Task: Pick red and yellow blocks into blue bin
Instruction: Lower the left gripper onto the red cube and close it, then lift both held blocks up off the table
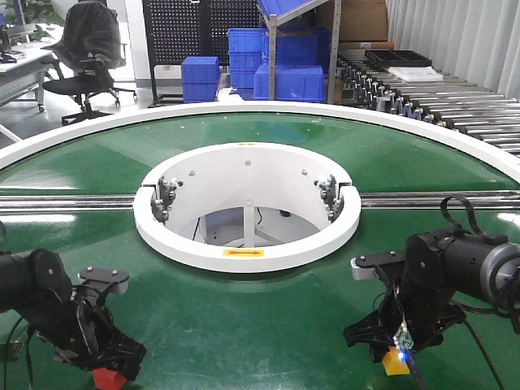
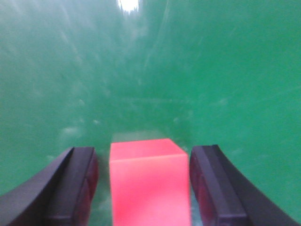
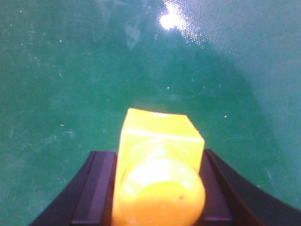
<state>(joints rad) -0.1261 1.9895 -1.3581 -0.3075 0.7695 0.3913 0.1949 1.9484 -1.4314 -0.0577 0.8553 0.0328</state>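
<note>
Room: a workshop, with a chair [image 1: 85,49] far left, stacked blue ribbed crates [image 1: 244,49] at the back and rollers [image 1: 439,97] on the right.
Counter: a round green counter [image 1: 260,325], glossy and scuffed, with a white ring [image 1: 244,252] at its centre.
Left end effector: the left end effector [image 2: 144,155] is low over the near-left counter, with its fingers spread on either side of the cube and not yet pressing it.
Cube: the red cube [image 2: 149,179] sits on the green between those fingers. A sliver of green shows on one side. On the other, I cannot tell whether the pad touches.
Right end effector: the right end effector [image 3: 157,155] is low at the near right and looks pressed onto the brick from both sides.
Brick: the yellow brick [image 3: 160,141] is held between the pads, with a round stud facing the wrist camera. Whether it is clear of the counter cannot be told.
Bin: not in view in any picture.
Step in hand: probably securing both blocks before carrying them off.
Doing it well, left: centre on the cube so both pads meet flat faces together. Close gently, since the glossy cube may skid or twist on this slick surface.
Doing it well, right: keep the pinch on the flat sides, not the stud, and lift straight up.
Risk: an off-centre grip could let either block rotate out.
</note>
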